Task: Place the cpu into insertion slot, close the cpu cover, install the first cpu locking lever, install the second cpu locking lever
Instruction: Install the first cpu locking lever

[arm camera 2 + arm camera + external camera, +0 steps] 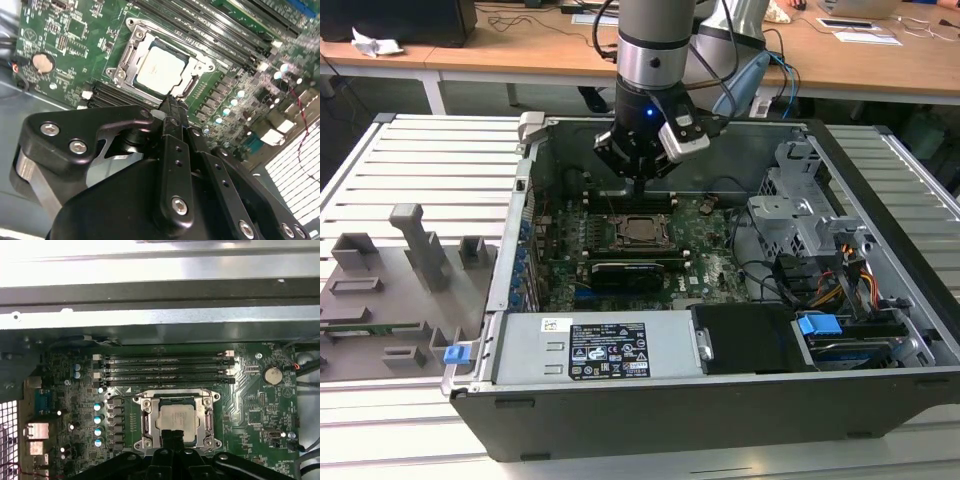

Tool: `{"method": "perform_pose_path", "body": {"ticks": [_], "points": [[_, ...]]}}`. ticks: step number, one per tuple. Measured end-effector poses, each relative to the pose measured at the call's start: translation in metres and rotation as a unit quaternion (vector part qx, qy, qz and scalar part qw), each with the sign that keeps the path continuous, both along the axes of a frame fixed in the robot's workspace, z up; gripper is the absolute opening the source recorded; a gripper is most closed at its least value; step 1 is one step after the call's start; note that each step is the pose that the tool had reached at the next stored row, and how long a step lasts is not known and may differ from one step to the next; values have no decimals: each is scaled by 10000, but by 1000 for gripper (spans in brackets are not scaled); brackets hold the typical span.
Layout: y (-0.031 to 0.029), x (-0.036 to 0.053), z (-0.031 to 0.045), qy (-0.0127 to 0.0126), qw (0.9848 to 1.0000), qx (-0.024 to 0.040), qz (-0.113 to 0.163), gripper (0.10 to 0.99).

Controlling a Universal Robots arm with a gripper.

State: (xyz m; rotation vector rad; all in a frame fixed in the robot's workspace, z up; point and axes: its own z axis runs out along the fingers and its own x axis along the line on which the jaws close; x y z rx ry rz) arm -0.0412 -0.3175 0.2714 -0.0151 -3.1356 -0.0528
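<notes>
Hovering pincer [170, 102] near cpu cover [130, 56] edge

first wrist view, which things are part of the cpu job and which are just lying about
Job: cpu, seated in the insertion slot; cpu cover, down over it; gripper close above.
Lying about: memory slots; coin cell battery.

slatted table [430, 160] — computer case [670, 420], grey fixture [380, 290]
</notes>
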Motion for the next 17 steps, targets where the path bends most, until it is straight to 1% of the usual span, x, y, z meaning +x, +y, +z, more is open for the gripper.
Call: {"method": "perform_pose_path", "body": {"ticks": [5,9,10,12,17], "points": [[0,0,0,0,9994,0,350,106],[0,0,0,0,9980,0,625,106],[0,0,-1,0,9975,0,713,106],[0,0,-1,0,9957,0,926,106],[0,0,-1,0,9924,0,1229,106]]}}
